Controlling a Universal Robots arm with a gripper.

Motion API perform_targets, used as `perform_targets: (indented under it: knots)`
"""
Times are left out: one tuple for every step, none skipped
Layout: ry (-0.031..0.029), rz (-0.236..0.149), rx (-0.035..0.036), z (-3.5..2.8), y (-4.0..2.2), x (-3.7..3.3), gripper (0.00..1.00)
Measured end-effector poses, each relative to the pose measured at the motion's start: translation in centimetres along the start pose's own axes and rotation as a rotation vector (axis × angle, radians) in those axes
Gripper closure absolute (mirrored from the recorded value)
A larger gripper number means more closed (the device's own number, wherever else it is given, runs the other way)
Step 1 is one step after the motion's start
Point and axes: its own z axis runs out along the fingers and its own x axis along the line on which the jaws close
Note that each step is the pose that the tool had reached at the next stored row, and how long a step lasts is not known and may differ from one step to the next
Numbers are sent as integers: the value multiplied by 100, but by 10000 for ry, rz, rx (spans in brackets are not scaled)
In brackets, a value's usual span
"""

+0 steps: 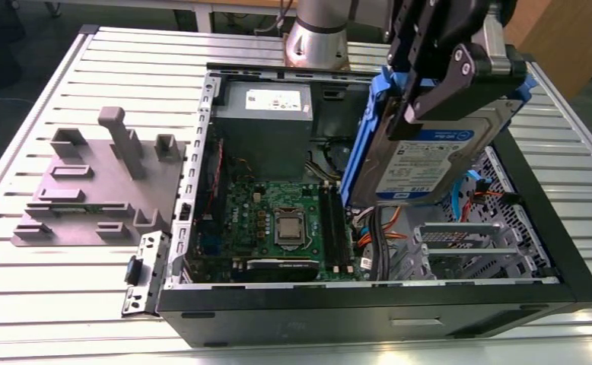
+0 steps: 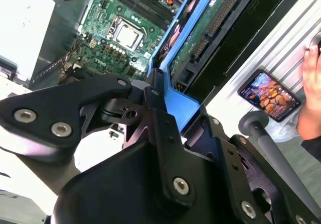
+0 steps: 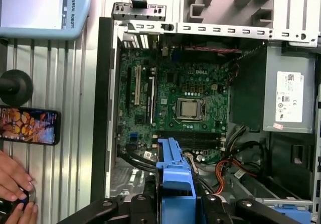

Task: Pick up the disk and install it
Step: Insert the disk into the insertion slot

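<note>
Slatted metal table [image 1: 32, 304] ran under everything. On the exterior view's left we saw bare slats all round a grey plastic fixture [image 1: 83, 190], which stood just beside the open computer case [image 1: 377, 315].

Inside the case a grey power supply [image 1: 265, 114] sat against the far wall. The green motherboard [image 1: 265, 220] lay flat across the bottom, its processor socket [image 1: 289, 226] uncovered.

Further right, the disk [image 1: 438, 163] hung on edge over the case's right half, with its label towards us and blue rails along its sides. The jaws pinched it at its upper end, pressed onto the blue frame [image 2: 178, 106], which showed between them in both wrist views. Below the disk stood a metal drive cage [image 1: 469, 243], open at the top. We could not tell whether the disk's lower edge sat below the case rim.

Right of the case, only a narrow strip of table lay before the edge. In the first wrist view a phone [image 3: 27, 126] lay on the slats beside the case, with a person's hand [image 3: 15, 186] near it.
</note>
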Motion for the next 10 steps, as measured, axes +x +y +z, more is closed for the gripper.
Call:
perform_targets:
  knots:
    - [0,3,0,5,-21,2,64]
    - [-2,5,1,12,-43,4,64]
    - [-2,7,1,15,-64,7,64]
    - [0,7,0,16,-77,9,64]
    - [0,7,1,17,-79,9,64]
    - [0,8,0,17,-79,9,64]
    - [-1,9,1,18,-79,9,64]
    - [-1,8,1,18,-81,9,64]
    - [-1,8,1,18,-82,9,64]
    - [-1,7,1,19,-81,10,64]
